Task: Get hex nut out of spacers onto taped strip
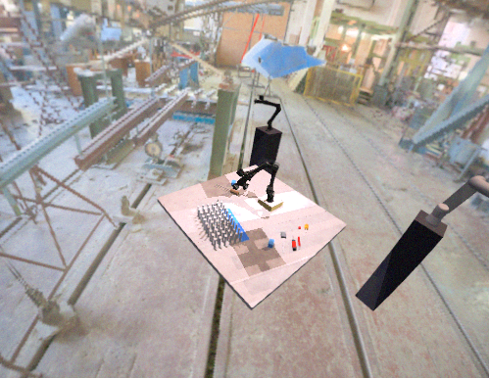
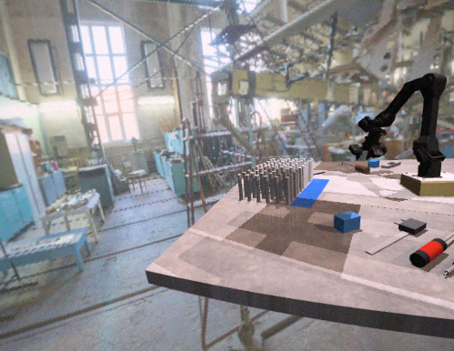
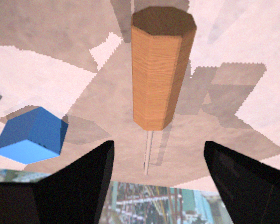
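Note:
My gripper [image 1: 238, 188] [image 2: 368, 154] [image 3: 159, 147] is open and empty, low over the far side of the table. A tool with an orange-brown wooden handle [image 2: 362, 168] [image 3: 158, 75] lies below it. In the wrist view the handle is beyond the fingertips, and its thin metal shaft [image 3: 148, 152] runs down between them in the picture. The standing metal spacers [image 1: 220, 225] [image 2: 288, 181] form a dense upright field. The blue taped strip [image 1: 241, 229] [image 2: 307, 195] lies along one side of them. The hex nut cannot be made out.
A blue block [image 2: 374, 162] [image 3: 31, 135] lies near the wooden handle. Another blue block [image 1: 270, 243] [image 2: 347, 222] lies nearer the exterior camera. A dark grey block [image 1: 283, 235] [image 2: 412, 225] with a thin strip and a red-and-black handle [image 1: 294, 244] [image 2: 428, 252] lie to its right.

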{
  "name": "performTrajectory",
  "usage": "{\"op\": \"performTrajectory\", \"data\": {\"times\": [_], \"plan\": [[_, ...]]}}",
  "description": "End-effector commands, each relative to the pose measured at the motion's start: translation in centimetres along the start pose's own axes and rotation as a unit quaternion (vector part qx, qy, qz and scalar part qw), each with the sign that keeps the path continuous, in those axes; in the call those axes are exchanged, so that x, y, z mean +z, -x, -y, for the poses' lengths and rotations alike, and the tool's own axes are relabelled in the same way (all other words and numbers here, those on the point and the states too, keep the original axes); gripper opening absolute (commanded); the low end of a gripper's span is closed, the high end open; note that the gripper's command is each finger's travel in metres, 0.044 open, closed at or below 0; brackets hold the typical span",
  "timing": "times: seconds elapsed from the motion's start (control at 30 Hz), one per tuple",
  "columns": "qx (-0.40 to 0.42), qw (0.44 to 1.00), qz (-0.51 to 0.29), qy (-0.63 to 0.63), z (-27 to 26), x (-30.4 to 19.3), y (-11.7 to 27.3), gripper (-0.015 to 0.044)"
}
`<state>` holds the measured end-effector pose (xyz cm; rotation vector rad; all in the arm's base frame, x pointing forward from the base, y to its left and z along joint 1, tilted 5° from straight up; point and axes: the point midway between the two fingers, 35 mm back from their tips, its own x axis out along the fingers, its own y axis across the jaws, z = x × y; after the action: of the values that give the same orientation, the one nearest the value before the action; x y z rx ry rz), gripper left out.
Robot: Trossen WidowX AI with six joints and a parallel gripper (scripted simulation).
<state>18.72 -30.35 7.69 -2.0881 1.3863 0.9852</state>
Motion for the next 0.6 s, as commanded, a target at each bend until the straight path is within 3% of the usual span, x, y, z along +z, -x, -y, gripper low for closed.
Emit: {"op": "performTrajectory", "data": {"times": [0.0,0.57], "plan": [[0.001,1.000,0.004,0.001,0.0,0.6,-0.7,0.0280],[0.001,1.000,0.004,0.001,0.0,2.1,-3.0,0.0280]]}}
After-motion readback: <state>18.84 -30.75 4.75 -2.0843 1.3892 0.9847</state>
